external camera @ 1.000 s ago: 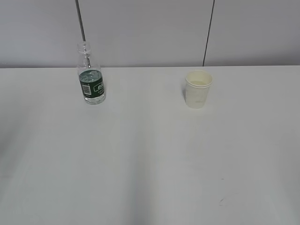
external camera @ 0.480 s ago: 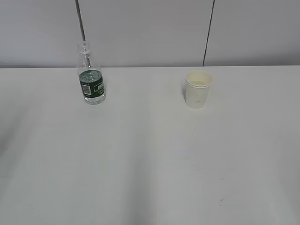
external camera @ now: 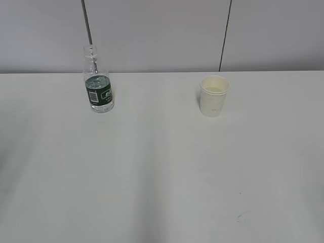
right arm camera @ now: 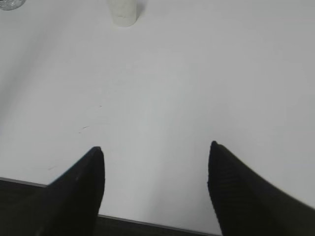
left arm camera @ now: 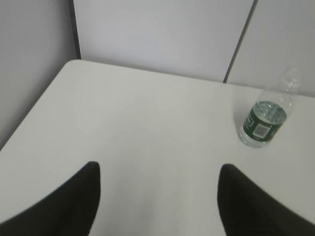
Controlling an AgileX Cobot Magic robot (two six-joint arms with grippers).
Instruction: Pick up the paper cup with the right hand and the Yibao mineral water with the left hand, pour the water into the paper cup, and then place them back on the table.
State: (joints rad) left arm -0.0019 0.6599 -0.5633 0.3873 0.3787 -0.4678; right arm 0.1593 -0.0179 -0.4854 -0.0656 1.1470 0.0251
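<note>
The Yibao mineral water (external camera: 98, 86) stood upright on the white tabletop (external camera: 162, 172) toward the far left, uncapped, with water (external camera: 97, 81) showing near the top of its dark green label. The paper cup (external camera: 214, 95) stood upright well apart from it to the right, about the same way back, with a little liquid visible inside. Neither arm appeared in the exterior view. In the left wrist view the left pincer (left arm camera: 158, 169) was spread wide and grasped nothing, its two dark fingers (left arm camera: 64, 206) hovering over bare tabletop, with the bottle (left arm camera: 266, 118) ahead and off to the right. In the right wrist view the right pincer (right arm camera: 155, 147) was likewise released and empty, near the tabletop's front edge, with the cup (right arm camera: 123, 12) far ahead at the top of the frame.
</note>
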